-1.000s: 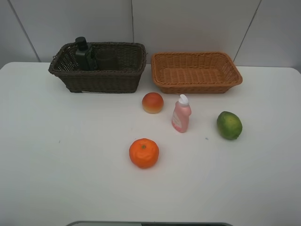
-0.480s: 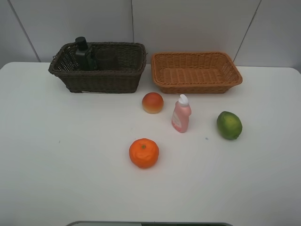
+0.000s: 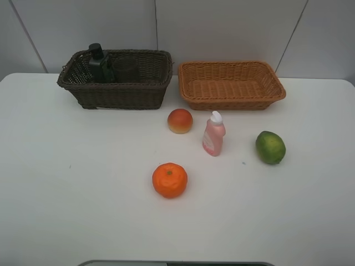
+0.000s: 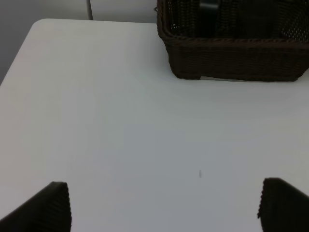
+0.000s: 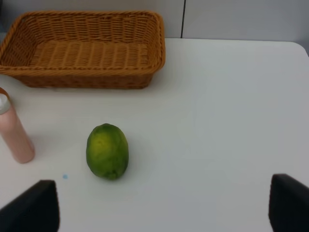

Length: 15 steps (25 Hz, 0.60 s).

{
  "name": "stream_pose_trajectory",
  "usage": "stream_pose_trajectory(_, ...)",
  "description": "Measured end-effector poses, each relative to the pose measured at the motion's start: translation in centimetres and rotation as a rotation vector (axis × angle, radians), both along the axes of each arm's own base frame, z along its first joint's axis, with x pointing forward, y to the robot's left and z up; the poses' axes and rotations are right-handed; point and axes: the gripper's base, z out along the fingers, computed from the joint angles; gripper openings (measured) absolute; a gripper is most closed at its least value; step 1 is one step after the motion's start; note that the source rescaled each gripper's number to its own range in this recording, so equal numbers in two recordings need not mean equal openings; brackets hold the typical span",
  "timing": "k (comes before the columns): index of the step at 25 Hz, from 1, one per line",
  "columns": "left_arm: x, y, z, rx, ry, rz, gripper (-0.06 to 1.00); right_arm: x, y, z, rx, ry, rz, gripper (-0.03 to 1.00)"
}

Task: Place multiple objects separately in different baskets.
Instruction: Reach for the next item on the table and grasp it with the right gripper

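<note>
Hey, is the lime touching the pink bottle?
Apart. The right wrist view shows a strip of bare white table between the lime and the pink bottle; the exterior high view shows the same gap.

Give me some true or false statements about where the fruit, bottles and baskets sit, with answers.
1. The dark bottle is inside the dark brown basket. True.
2. The lime lies in the orange-tan basket. False: it lies on the table, outside that basket.
3. The pink bottle stands upright between the peach-like fruit and the lime. True.
4. The orange touches the pink bottle. False: they are apart.
5. The left tool grips the orange. False: it is open, holding nothing.
</note>
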Motion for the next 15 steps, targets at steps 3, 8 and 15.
stream_pose_trajectory(3, 0.0, 0.0, 0.0, 0.000, 0.000, 0.000, 1.00, 0.0, 0.0, 0.0, 0.000, 0.000, 0.000, 0.86)
stream_pose_trajectory(8, 0.0, 0.0, 0.0, 0.000, 0.000, 0.000, 1.00, 0.0, 0.0, 0.0, 0.000, 0.000, 0.000, 0.86)
stream_pose_trajectory(15, 0.0, 0.0, 0.0, 0.000, 0.000, 0.000, 1.00, 2.0, 0.0, 0.3, -0.004, 0.120, -0.001, 0.86)
